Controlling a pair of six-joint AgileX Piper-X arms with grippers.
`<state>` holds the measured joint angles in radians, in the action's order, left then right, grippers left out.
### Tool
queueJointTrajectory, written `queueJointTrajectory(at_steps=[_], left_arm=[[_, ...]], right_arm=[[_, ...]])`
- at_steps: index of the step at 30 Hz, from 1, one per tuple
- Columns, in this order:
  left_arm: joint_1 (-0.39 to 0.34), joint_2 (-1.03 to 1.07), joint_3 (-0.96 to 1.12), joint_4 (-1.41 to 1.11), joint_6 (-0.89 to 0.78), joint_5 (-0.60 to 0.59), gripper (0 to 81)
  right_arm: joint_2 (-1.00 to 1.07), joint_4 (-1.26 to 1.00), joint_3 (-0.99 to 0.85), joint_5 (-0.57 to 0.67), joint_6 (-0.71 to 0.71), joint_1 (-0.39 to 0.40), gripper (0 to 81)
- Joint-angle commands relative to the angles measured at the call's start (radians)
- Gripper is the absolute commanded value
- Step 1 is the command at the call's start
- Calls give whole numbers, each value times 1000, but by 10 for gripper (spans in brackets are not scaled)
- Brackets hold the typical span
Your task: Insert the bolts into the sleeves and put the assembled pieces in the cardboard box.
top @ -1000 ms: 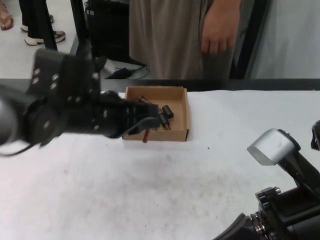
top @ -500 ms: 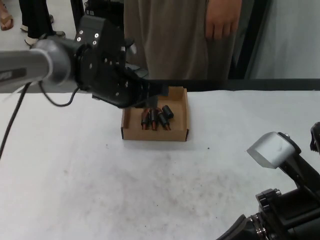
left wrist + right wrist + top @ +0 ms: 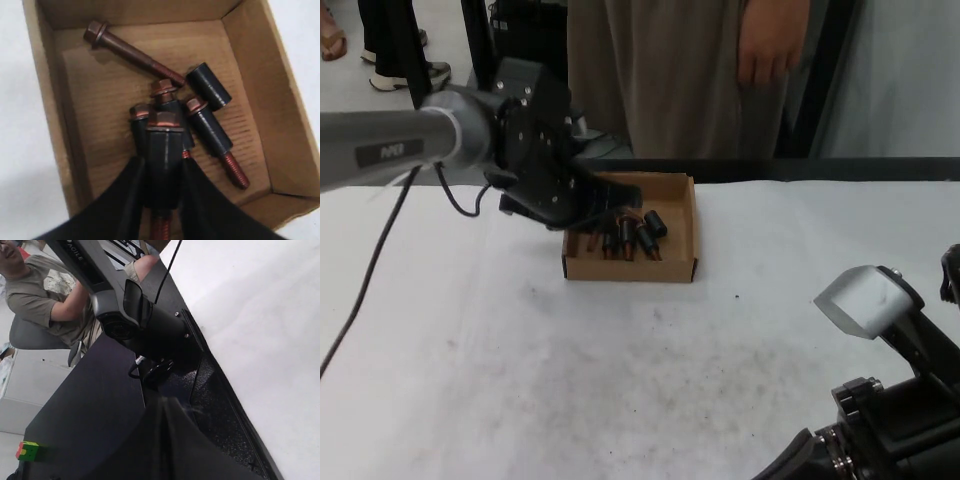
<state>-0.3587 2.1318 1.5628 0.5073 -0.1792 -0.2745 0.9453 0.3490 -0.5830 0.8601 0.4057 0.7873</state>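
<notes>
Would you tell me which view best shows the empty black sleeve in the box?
The left wrist view: it looks down into the cardboard box, where the sleeve lies unobstructed with no bolt in it. In the high view it is a small dark shape. The right wrist view faces the bench edge instead.

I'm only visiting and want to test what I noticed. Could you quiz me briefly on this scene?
1. True or false: the left gripper is shut on an assembled piece.
2. Fill in: the empty sleeve is coloured ____.
3. Where is the bare bolt? A) in the left gripper B) lying in the cardboard box C) inside the empty sleeve.
Key: 1 true; 2 black; 3 B.
</notes>
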Motion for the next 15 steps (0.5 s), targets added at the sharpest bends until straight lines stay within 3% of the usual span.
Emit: queueJointTrajectory(at_steps=[1, 15], left_arm=[[2, 6, 18, -7, 1, 16, 8], [2, 25, 18, -47, 15, 20, 14]], right_arm=[[-10, -3, -2, 23, -10, -1, 2], [-10, -3, -2, 24, -10, -1, 2]])
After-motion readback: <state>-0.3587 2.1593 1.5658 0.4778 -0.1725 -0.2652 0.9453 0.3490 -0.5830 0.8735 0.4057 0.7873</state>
